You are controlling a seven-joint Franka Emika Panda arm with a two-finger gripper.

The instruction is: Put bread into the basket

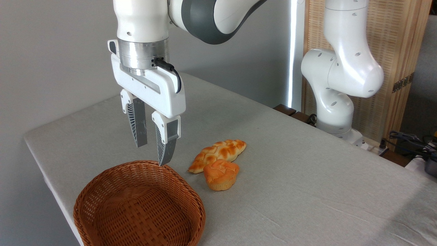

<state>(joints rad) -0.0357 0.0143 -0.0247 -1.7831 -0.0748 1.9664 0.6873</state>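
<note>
The bread (221,174), a small round orange-golden bun with a knotted top, sits on the table just right of the basket. The basket (102,186), reddish-brown woven wicker, lies at the front left with nothing inside. My gripper (151,152) hangs in the air above the basket's far rim, to the left of the bun and apart from it. Its grey ribbed fingers (138,124) point down, open, with nothing between them.
A longer braided loaf (218,154) lies right behind the bun, touching it. The table (307,191) wears a pale grey cloth, its left edge running close by the basket. The arm's white base (336,112) stands at the back right, with cables (408,140) beyond.
</note>
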